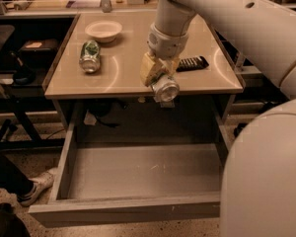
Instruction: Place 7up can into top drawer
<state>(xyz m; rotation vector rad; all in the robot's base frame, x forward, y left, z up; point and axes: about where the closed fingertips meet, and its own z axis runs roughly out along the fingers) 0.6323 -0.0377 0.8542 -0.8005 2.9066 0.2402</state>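
Just at the front edge of the table (122,79), the 7up can (166,88) hangs in the gripper (159,79), tipped so that one silver end faces the camera and lying a little higher than the tabletop's edge. It sits directly under the wrist of the pale arm (173,19), which reaches in from the upper right, and it is clear of the table surface. Below and in front of it, the top drawer (128,212) stands pulled well out, nearly as wide as the table, and its smooth pale bottom shows from one side wall to the other; the can is above the drawer's rear part, well apart from that bottom. On the table, a shallow white bowl (103,30) rests near the back left, and what it holds cannot be told from this angle. A darker green can (90,57) lies on its side just in front of the bowl, and a flat black device (191,63) lies on the right, just beside the gripper. The gripper is closed around the 7up can, with yellowish fingers (150,70) pressed against the can's side at a narrow spread, and it touches nothing else. A white shoe (37,184) shows on the floor at the drawer's left.
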